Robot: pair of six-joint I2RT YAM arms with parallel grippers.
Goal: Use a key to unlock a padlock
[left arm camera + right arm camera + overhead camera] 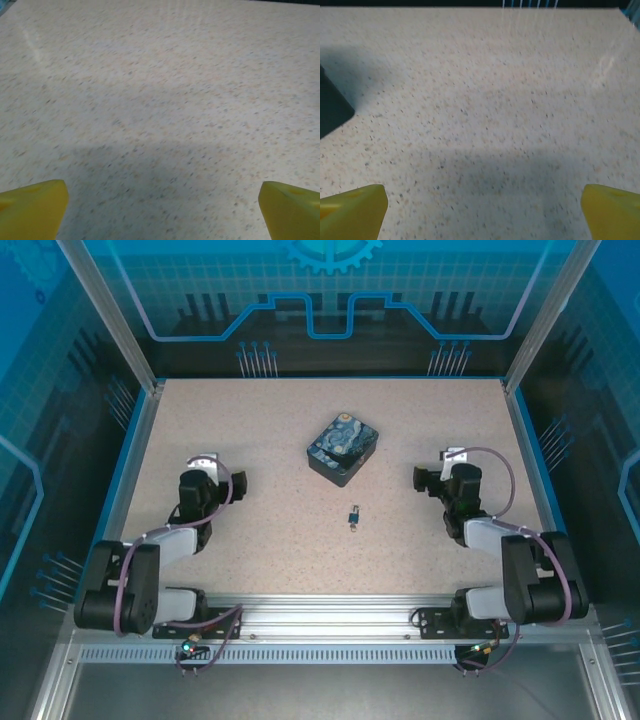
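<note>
The tiny dark padlock (354,513) lies on the speckled table a little in front of the middle. A thin grey sliver, the key (353,528), sits at its near end; I cannot tell whether the two touch. My left gripper (204,462) hovers at the left, far from both. In the left wrist view the left gripper (164,200) is open, its yellow fingertips (35,205) wide apart over bare table. My right gripper (452,458) is at the right, well apart from the padlock. In the right wrist view the right gripper (482,202) is open too, with nothing between its yellow fingertips (610,207).
A dark rectangular box (342,448) with a blue-yellow starry print stands behind the padlock, near the table's middle; its dark corner (332,110) shows at the left of the right wrist view. Blue-edged walls and metal posts (520,370) surround the table (250,420).
</note>
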